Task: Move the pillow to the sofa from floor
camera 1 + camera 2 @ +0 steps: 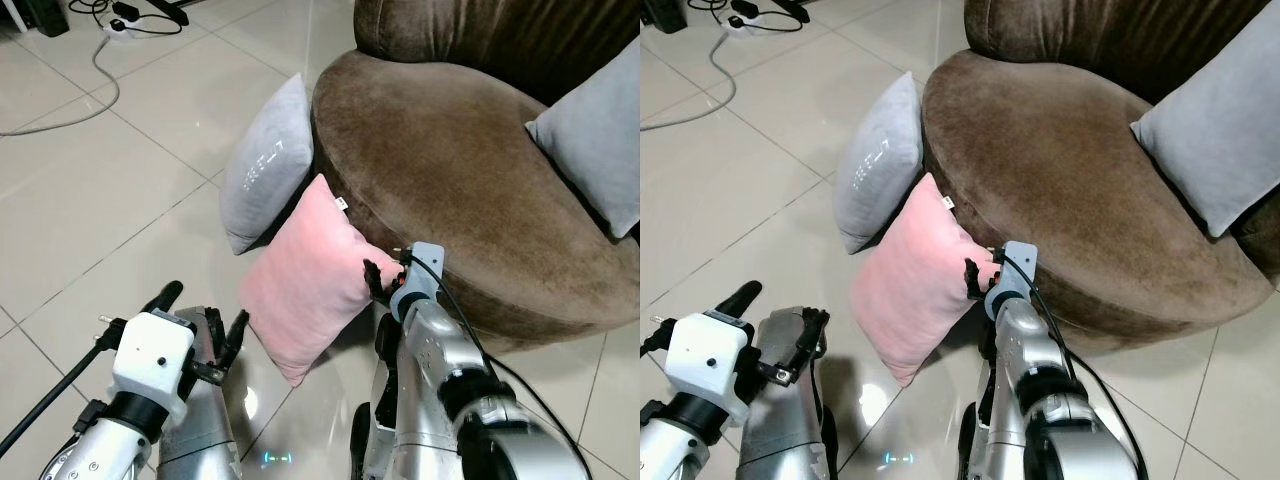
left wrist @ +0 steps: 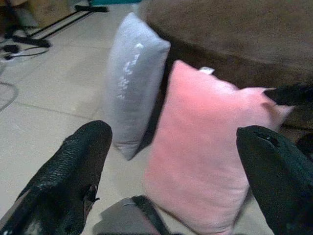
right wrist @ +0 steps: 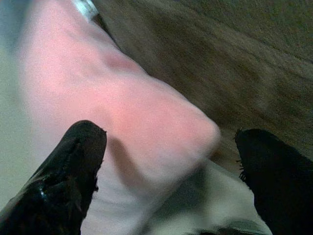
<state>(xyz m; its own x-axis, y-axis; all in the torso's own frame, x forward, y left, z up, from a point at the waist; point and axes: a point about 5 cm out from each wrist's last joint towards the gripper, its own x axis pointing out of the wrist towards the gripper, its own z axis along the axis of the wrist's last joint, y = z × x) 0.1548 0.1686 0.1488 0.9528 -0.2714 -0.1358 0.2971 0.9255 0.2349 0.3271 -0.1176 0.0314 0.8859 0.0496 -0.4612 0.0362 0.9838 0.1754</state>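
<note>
Nearest, the left gripper (image 1: 200, 330) hovers low with fingers spread wide, empty. Just beyond, the right gripper (image 1: 378, 278) straddles a corner of the soft pink square pillow (image 1: 305, 280), fingers open, not yet clamped. That pillow stands on the tiled floor (image 1: 90, 210), leaning against the round brown velvet sofa (image 1: 450, 170); closing, then lifting, seems next

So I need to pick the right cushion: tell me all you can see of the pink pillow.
The pink pillow is square, soft and plush-looking, with a small white tag at its top corner. It stands tilted on one corner on the tiled floor, leaning against the brown sofa, beside a grey pillow. The right gripper, open, straddles its right corner.
</note>
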